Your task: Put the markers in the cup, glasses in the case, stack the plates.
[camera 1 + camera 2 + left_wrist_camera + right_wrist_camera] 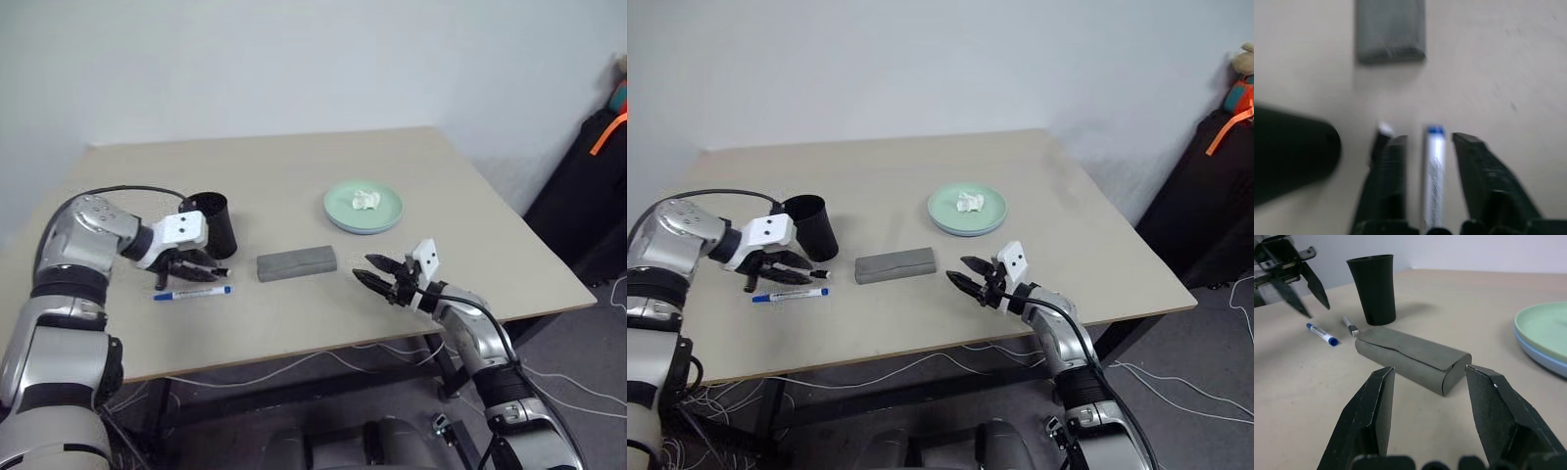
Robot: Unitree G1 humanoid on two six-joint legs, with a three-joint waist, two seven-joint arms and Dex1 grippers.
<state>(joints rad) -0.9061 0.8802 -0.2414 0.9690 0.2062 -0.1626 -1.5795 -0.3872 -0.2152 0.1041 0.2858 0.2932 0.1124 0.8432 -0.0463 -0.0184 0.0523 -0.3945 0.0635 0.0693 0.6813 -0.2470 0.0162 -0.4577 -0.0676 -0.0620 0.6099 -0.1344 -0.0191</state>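
Markers: your left gripper [192, 266], jaws parted and empty, hangs over the blue-capped marker [192, 292] on the table [294, 166]; the white marker [1350, 326] lies beside the cup [214, 223]. They look light, stiff and prone to rolling; take hold mid-barrel. Right of the closed case [297, 263], your right gripper [385, 277] stands open, empty.

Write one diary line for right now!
plates: stacked | markers: on table by cup | left gripper: open above | case: shut

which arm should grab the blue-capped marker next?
Left. Its gripper hovers open right over the blue-capped marker, beside the cup. The right gripper is open by the case.
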